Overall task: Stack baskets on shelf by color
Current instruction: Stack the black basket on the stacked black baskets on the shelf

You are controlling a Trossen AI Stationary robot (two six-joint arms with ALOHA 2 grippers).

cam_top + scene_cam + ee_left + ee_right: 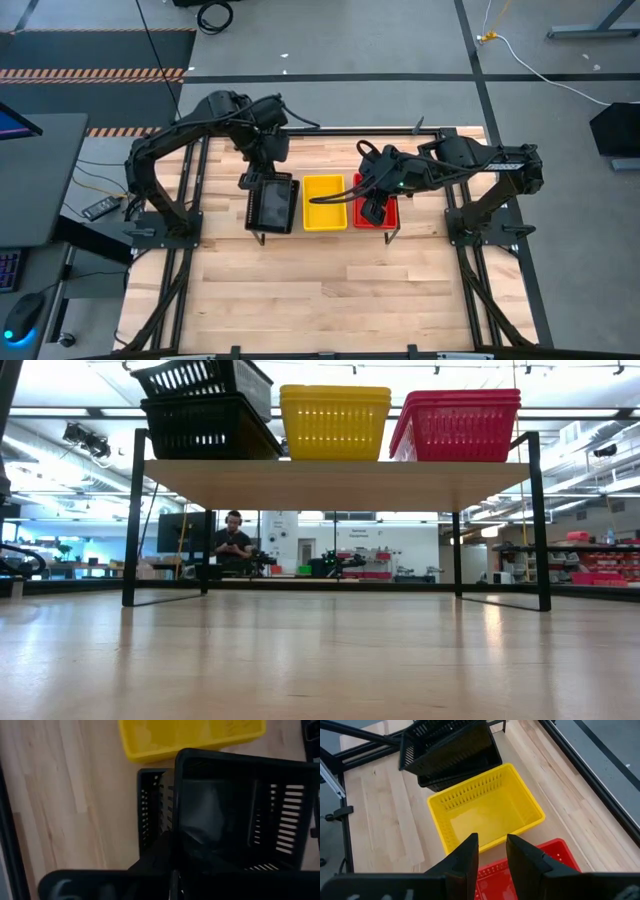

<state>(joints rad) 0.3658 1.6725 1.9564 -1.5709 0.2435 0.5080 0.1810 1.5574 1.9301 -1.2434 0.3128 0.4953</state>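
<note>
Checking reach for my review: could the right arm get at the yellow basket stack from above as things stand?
Probably yes. The right gripper hovers over the red stack, right beside the yellow stack, whose open top is uncovered. The tilted black basket sits on the far side.

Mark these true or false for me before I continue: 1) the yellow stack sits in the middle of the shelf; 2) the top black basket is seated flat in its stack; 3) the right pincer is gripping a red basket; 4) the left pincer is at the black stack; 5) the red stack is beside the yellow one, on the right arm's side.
1) True: the yellow stack stands between black and red on the shelf.
2) False: the top black basket sits tilted on the black stack.
3) False: the right pincer hangs above the red stack, fingers apart, empty.
4) True: the left pincer is shut on the top black basket's rim.
5) True.
</note>
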